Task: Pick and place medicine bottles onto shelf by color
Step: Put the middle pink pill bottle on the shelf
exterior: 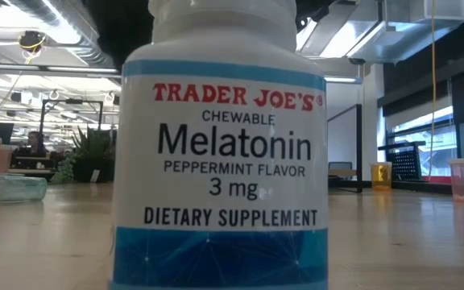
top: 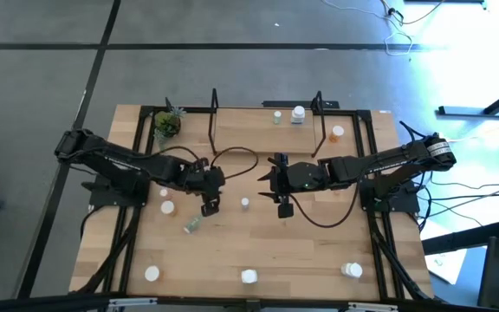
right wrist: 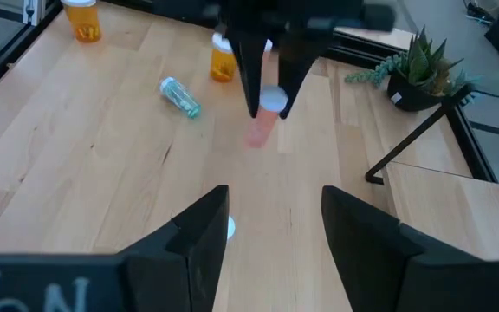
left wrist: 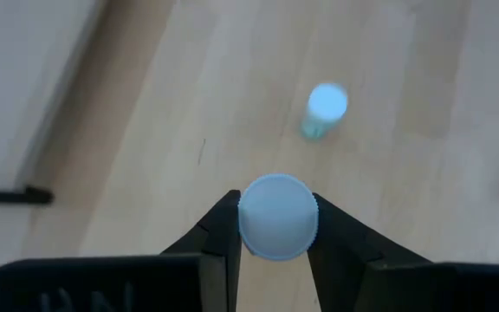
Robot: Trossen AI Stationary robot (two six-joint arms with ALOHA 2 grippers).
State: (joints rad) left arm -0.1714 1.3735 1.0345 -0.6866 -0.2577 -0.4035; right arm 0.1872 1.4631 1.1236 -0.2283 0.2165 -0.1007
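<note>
The left gripper (left wrist: 274, 221) had its fingers clenched on a small pinkish white-capped bottle (left wrist: 277, 215) above the light wooden surface (top: 258, 243). Best lifted straight, kept upright, then carried to the light-wood shelf (top: 262, 130). The right gripper (right wrist: 271, 225) waited nearby, fingers apart, empty.

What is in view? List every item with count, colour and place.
shelf: one, light wood, black end frames, table's far edge
shelf bottles: two, pale green and white
orange bottle: one, on the table right of the shelf
standing bottles: five, white caps, scattered on the table
lying bottle: one, pale green, mid-left
melatonin bottle: one, white and blue, front edge
potted plant: one, green, left of the shelf
left gripper: shut on a white-capped bottle
right gripper: open, empty, mid-table
</note>
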